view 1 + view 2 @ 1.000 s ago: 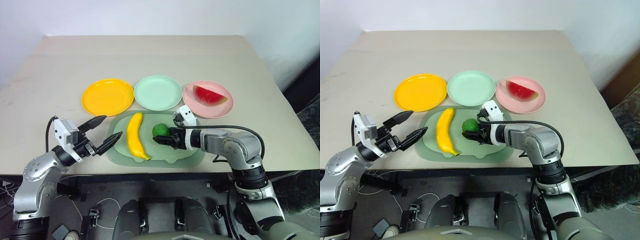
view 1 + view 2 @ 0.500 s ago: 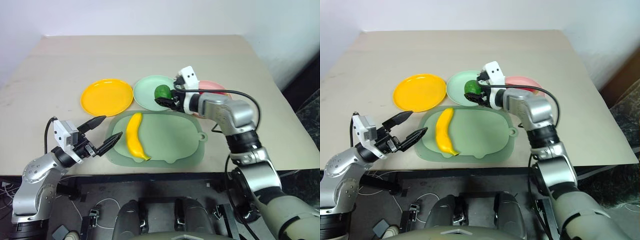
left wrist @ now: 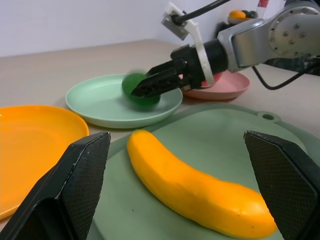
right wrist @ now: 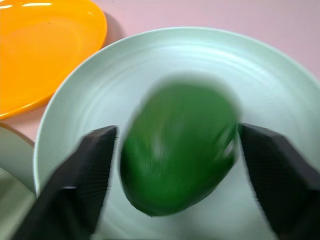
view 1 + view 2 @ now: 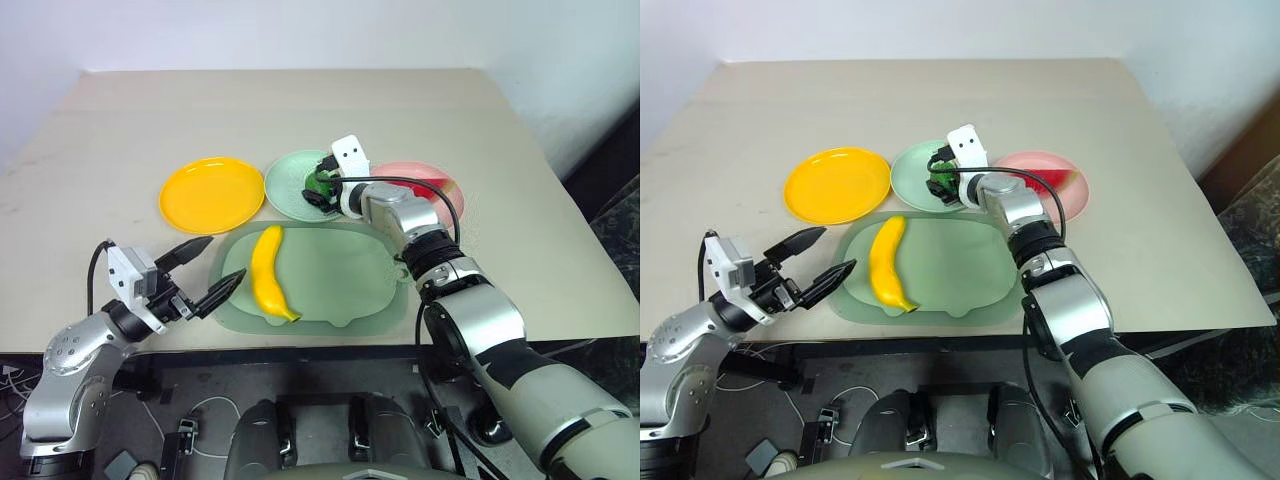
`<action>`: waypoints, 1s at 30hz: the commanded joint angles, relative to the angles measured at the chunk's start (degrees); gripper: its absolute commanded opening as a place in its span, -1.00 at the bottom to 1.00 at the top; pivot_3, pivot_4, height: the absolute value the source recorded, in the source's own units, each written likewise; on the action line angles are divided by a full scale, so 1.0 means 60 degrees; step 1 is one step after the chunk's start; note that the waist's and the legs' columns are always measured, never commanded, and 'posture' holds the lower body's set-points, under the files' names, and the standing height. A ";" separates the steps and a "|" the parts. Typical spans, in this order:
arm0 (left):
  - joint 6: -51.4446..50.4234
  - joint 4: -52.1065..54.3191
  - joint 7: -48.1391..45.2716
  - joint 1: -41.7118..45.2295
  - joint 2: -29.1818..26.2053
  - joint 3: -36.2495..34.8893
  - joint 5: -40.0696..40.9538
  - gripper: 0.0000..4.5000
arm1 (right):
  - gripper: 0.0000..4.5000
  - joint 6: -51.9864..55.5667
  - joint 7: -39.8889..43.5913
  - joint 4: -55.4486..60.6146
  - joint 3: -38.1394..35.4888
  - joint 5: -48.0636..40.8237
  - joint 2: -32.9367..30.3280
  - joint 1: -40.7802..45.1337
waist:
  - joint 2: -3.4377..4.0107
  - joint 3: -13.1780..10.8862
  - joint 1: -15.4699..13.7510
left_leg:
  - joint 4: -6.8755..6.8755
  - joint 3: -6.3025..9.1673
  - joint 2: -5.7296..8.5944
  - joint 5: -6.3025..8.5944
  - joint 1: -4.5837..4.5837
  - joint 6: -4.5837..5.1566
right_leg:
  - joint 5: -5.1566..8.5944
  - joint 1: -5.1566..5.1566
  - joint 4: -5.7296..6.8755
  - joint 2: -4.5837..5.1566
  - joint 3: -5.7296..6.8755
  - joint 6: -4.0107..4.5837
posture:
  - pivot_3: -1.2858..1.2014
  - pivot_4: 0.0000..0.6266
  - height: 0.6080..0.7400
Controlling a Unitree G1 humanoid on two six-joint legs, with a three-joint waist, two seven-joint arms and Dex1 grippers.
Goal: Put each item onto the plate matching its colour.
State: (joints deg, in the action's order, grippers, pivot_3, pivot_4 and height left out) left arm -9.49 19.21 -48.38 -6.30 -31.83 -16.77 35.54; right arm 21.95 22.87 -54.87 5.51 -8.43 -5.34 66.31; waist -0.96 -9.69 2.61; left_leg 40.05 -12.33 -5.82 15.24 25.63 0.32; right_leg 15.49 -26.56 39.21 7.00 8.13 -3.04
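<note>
Small round dark-green toy fruit (image 4: 180,150): smooth, glossy plastic, blurred in the right wrist view. It sits over the pale mint-green round plastic plate (image 5: 292,172), which is shallow with faint concentric rings, between the right gripper (image 5: 318,188) fingers. The black fingers (image 4: 87,172) stand apart on either side of the fruit with slight gaps, so whether they touch it cannot be told.

Yellow-orange round plate (image 5: 212,193): smooth plastic, at 9 o'clock of the mint plate.

Pink round plate (image 5: 436,180): at 3 o'clock of the mint plate, carrying a red watermelon wedge (image 5: 1052,180), mostly behind the right arm.

Curved yellow toy banana (image 5: 266,272): matte, lying crosswise on the big pale-green rounded-rectangle tray (image 5: 350,280), at 6 o'clock of the plates.

Left gripper (image 5: 206,268): at 9 o'clock of the tray, pointed black fingers spread wide, holding nothing.

Beige matte table (image 5: 300,110) beneath all.
</note>
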 commanded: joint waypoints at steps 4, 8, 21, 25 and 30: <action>0.0162 0.0364 -0.0040 -0.0102 -0.0072 -0.0300 0.0127 1.00 | 0.98 -0.0277 0.0489 0.2133 -0.0648 -0.0361 -0.0202 -0.0548 | 0.0000 0.0000 -0.0013 | 0.0003 0.0003 -0.0001 0.0000 0.0000 0.0000 | 0.0000 0.0001 0.0001 0.0001 0.0000 0.0000 | 0.03 -0.52 0.32; 0.0226 0.0258 -0.0004 -0.0073 -0.0001 -0.0325 0.0088 1.00 | 0.98 0.0468 0.0968 0.5198 -0.0648 -0.0821 -0.0390 -0.2086 | 0.0000 0.0000 -0.0009 | -0.0003 0.0007 -0.0003 0.0000 -0.0001 -0.0001 | 0.0000 0.0002 -0.0003 0.0000 0.0000 0.0000 | 0.03 -0.52 0.32; -0.0080 0.1320 0.2611 -0.0157 0.1071 0.0565 -0.1429 1.00 | 0.98 0.3115 0.3260 1.2479 -0.0803 -0.3205 -0.2976 -0.6174 | -0.0003 0.0002 -0.0035 | -0.0007 0.0022 0.0001 0.0003 -0.0014 0.0002 | 0.0000 0.0020 -0.0012 0.0005 0.0003 0.0002 | 0.03 -0.52 0.32; -0.0541 0.1958 0.3974 -0.0019 0.1755 0.1177 -0.2129 1.00 | 0.98 0.3006 0.3657 1.2630 -0.0957 -0.3401 -0.3701 -0.6831 | -0.0013 0.0007 -0.0097 | -0.0002 0.0034 0.0004 0.0007 -0.0028 0.0009 | 0.0000 0.0044 -0.0018 0.0009 0.0009 0.0002 | 0.03 -0.52 0.32; -0.1889 0.2366 0.5319 0.0398 0.2059 0.1721 -0.2810 1.00 | 0.98 0.2922 0.3402 1.2582 -0.0782 -0.3317 -0.3720 -0.6809 | -0.0014 0.0007 -0.0088 | 0.0000 0.0035 0.0003 0.0009 -0.0030 0.0014 | 0.0000 0.0043 -0.0015 0.0007 0.0009 0.0002 | 0.03 -0.52 0.32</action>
State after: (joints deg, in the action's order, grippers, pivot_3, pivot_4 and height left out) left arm -18.26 30.43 -19.29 -4.76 -19.75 -7.47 20.49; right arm 40.70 43.66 19.32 1.46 -27.95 -27.66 24.72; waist -1.04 -9.64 2.08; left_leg 40.06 -12.13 -5.79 15.29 25.45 0.40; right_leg 15.49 -26.29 39.12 7.04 8.18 -3.03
